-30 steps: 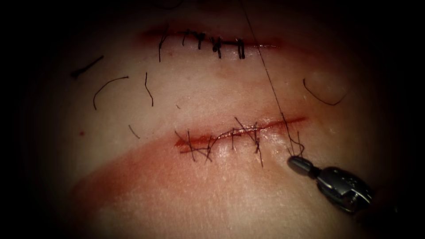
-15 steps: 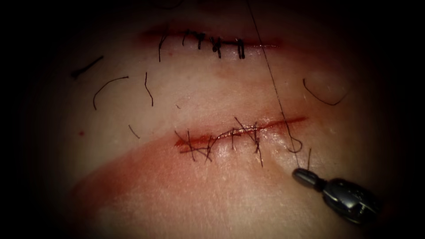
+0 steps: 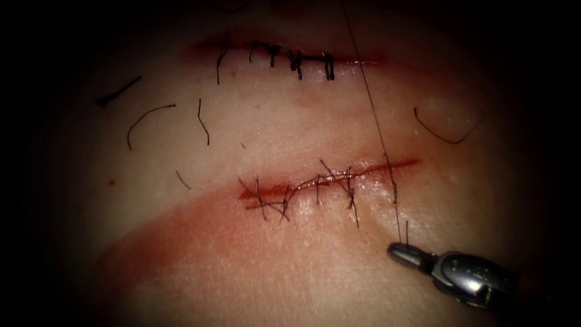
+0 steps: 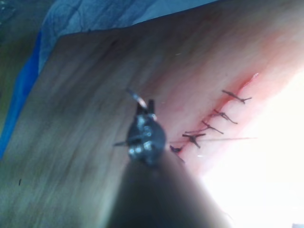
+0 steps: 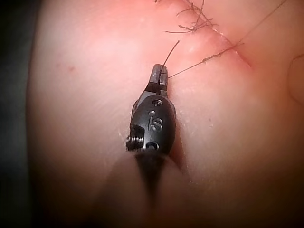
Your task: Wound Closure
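Tissue point(image 3: 290, 266): pale pork belly under both tools, with red fluid point(image 3: 181, 236) smeared from about 8 o'clock of the lower cut.

Cut point(image 3: 327, 178): the lower of two, running from 8 o'clock up toward 2 o'clock, with several dark stitches point(image 3: 284, 203) across it; its right end is unstitched. In the left wrist view the upper cut's row of stitches point(image 4: 213, 126) crosses its red line.

Upper cut point(image 3: 290, 57): at 12 o'clock, closed with a row of stitches.

Right tool point(image 3: 402, 251): enters from 4 o'clock and lies at about 5 o'clock of the cut's right end, just above the tissue. Jaws closed on the thread (a short free tail sticks up beside the tip). The right wrist view point(image 5: 159, 76) shows the same grip, the thread pinched at the tip.

Left tool point(image 4: 145, 104): seen in its own wrist view, over tissue well apart from the stitched line. Jaws slightly parted, the needle or thread between them.

Thread point(image 3: 378, 127): one taut dark line from 12 o'clock, crossing the cut near its right end and ending in the right tool's jaws. In the right wrist view the thread point(image 5: 223, 50) runs from the jaws to the cut.

Cut ends point(image 3: 148, 118): loose dark pieces on the tissue at 10 o'clock, one more at 2 o'clock.

Needle: I cannot tell where it is.
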Action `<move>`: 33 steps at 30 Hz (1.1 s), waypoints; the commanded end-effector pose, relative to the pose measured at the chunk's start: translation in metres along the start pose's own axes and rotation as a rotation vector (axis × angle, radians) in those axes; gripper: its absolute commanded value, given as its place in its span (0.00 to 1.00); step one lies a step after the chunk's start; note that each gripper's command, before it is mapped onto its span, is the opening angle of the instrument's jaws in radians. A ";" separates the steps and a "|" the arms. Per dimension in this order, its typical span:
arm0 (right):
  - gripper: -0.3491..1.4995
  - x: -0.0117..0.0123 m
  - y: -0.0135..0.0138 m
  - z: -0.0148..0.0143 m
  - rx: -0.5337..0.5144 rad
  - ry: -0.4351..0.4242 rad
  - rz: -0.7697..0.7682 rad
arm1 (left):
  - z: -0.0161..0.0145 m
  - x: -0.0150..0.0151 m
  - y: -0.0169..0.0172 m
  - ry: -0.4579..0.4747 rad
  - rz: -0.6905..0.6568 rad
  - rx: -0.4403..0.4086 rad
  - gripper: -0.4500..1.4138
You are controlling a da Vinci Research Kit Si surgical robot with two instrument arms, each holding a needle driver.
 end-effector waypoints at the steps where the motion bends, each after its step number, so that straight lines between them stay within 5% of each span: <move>1: 0.00 -0.0011 -0.0014 0.0004 0.006 0.005 0.002 | 0.0013 0.0000 -0.0010 -0.002 0.002 0.000 0.00; 13: 0.00 -0.0025 -0.0054 -0.0019 0.048 -0.018 -0.024 | 0.0028 -0.0006 -0.0025 -0.007 0.016 0.010 0.00; 33: 0.00 -0.0027 -0.0079 -0.0034 0.066 -0.019 -0.037 | 0.0042 -0.0012 -0.0048 -0.022 0.025 0.037 0.00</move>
